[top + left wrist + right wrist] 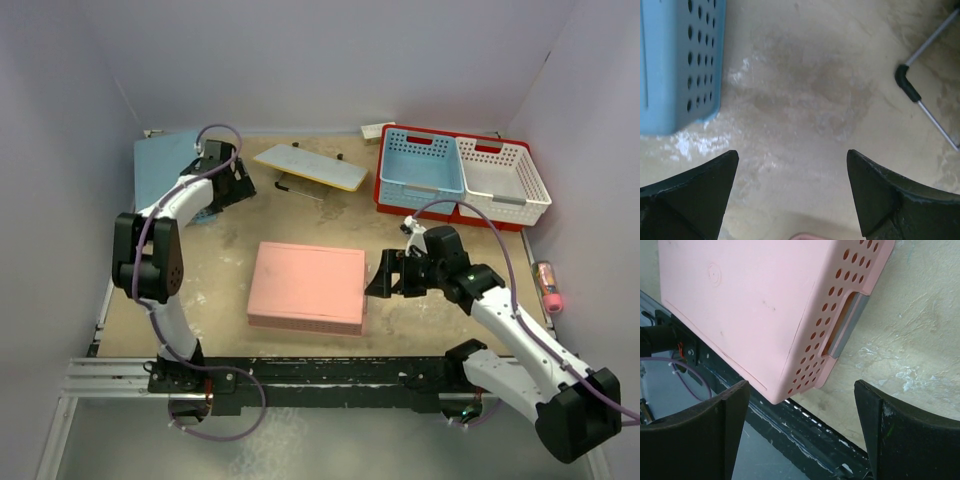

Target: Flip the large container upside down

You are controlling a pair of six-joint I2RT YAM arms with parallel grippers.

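The large container [381, 182] is the red bin at the back right, standing upright, with two smaller baskets nested inside it. Only its red rim and front wall show. My right gripper [378, 277] hovers open just right of an upside-down pink basket [305, 285] at the table's middle, well in front of the red bin. In the right wrist view the pink basket [750, 300] lies ahead of the right gripper [802, 385], and nothing is between its fingers. My left gripper [243, 188] is open at the back left, far from the bin, over bare table [792, 155].
A light-blue basket [421, 160] and a white basket [502, 168] fill the red bin. A blue upside-down basket [165, 165] [675, 60] sits at the back left. A yellow-edged board on metal legs [310, 166] [927, 107] lies at the back middle. A small pink object [548, 286] lies by the right wall.
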